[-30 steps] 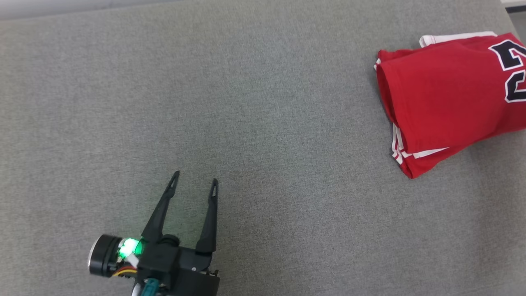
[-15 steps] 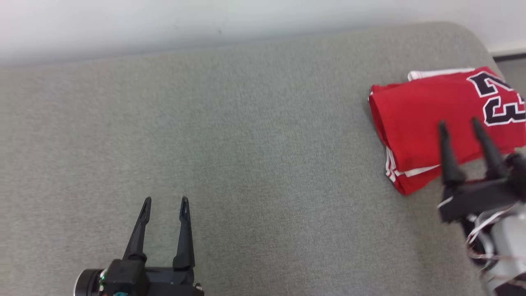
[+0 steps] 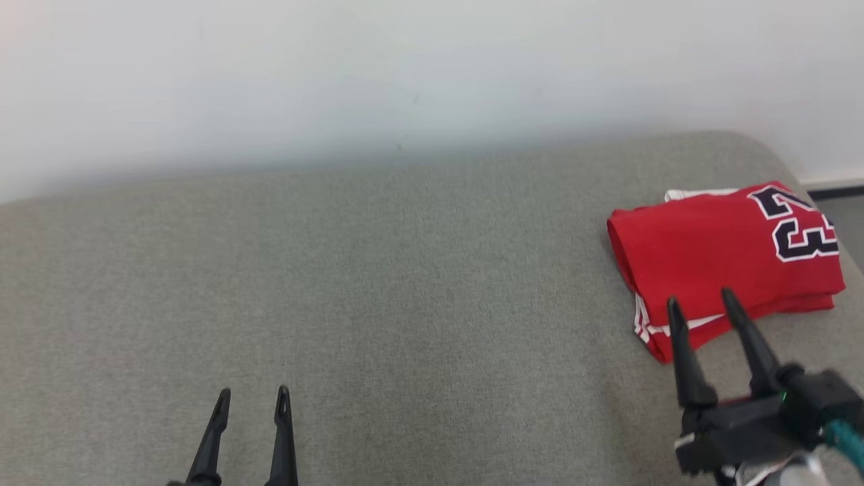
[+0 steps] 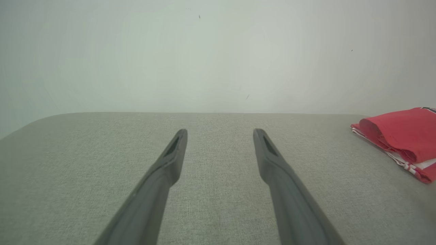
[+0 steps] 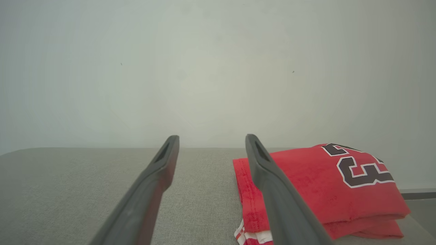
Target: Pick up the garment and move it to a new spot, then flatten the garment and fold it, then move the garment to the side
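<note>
You see the garment (image 3: 719, 246), red w/ a dark number, folded at the right end of the grey cushion (image 3: 405, 283), near the wall (image 3: 405, 67). Your R gripper (image 3: 700, 297) is at its near edge, fingers apart, holding nothing; contact I cannot tell. Your L gripper (image 3: 254, 391) is well apart at lower left, fingers also apart, empty.

**Red jersey on grey weave**

You have a red jersey (image 3: 709, 250) just beyond the fingertips of the right gripper (image 3: 700, 297). Its numerals (image 3: 800, 223) are black with white outlines, and white stripes (image 3: 641, 325) trim its edge. Under both pairs of fingers the upholstered surface (image 3: 405, 304) is a plain mid-grey weave. Ahead of them the wall (image 3: 405, 67) is pale off-white. Your right gripper and left gripper (image 3: 254, 391) are matte black, with a teal cable (image 3: 844, 435) behind the right one's fingers.
</note>
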